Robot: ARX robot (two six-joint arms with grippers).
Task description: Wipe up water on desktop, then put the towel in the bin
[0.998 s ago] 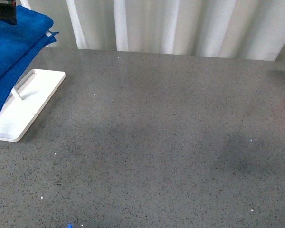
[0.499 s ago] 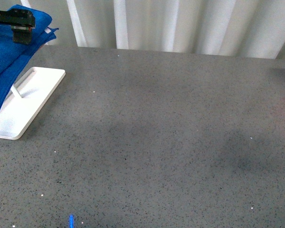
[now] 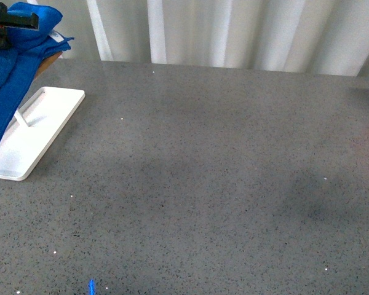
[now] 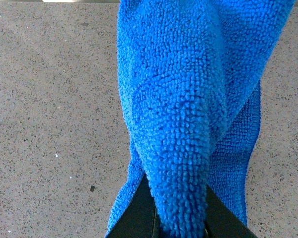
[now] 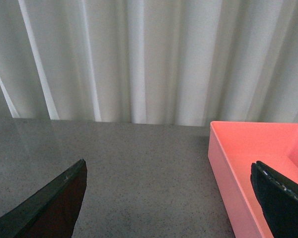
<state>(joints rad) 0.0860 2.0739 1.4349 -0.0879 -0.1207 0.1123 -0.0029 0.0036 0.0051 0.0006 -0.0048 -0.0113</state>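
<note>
one grey desktop [image 3: 221,184] bears a white rack [image 3: 34,138] at its left edge. towel [image 3: 0,86] hangs over the rack, pinched in the left gripper [image 4: 181,223]. pink bin [image 5: 228,168] sits far right of the rack; right gripper [image 5: 169,203] is spread wide.

Front view looks down across the desktop [image 3: 203,184] toward the curtain [image 3: 234,31] behind it. Left wrist view hangs close over the towel [image 4: 179,99], facing the desktop. Right wrist view, low, shares desktop and curtain.
</note>
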